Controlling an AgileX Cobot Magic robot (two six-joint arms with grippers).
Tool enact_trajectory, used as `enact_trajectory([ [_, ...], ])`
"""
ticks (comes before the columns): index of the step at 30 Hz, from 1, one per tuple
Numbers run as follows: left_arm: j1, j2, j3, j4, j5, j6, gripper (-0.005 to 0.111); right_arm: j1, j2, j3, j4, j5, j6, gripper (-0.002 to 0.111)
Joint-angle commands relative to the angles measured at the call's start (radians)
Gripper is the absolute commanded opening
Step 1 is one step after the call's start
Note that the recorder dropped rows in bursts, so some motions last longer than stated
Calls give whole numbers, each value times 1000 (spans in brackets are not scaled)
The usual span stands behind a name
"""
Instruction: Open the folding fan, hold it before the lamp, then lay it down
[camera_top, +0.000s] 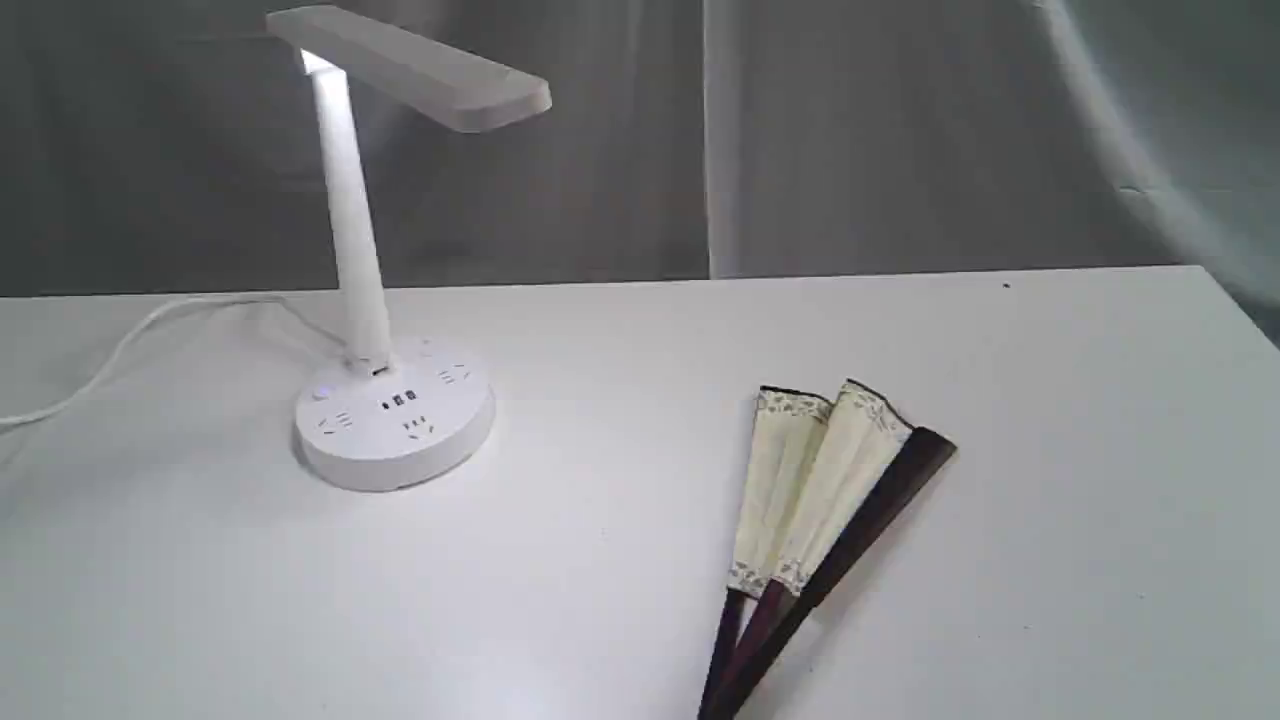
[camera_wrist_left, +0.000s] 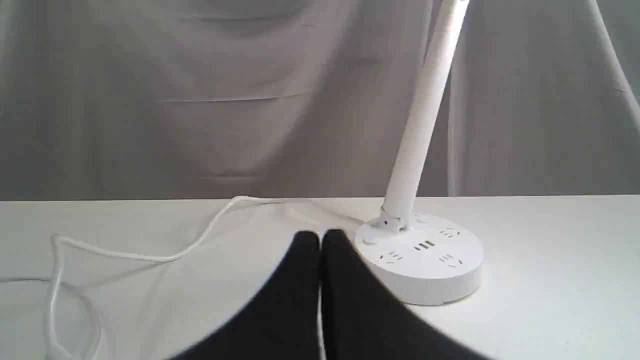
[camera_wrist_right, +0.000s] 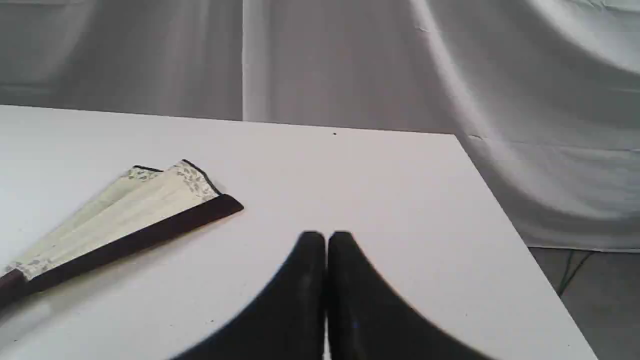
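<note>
Our left claw (camera_wrist_left: 320, 238) was pressed together near the lamp (camera_wrist_left: 431, 272); our right claw (camera_wrist_right: 326, 239) was pressed together near the fan (camera_wrist_right: 127, 202), which lay slightly spread on the counter (camera_top: 560, 610).

One folding fan (camera_top: 810, 490) and one lamp (camera_top: 392, 420) rest on one surface (camera_top: 600, 580). Two tools show: left tool (camera_wrist_left: 320, 237), right tool (camera_wrist_right: 326, 239).

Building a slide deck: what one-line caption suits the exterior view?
Desk lamp stands left; the folding fan, barely spread, lies flat on the white table to its right.
</note>
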Motion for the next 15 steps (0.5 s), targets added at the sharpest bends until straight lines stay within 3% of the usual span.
enact_trajectory([
  [1,2,-3,5,1,-13,0,0,6,-4,3,3,-14,-2,0],
  [15,2,-3,5,-3,-21,-67,0,6,-4,3,3,-124,-2,0],
])
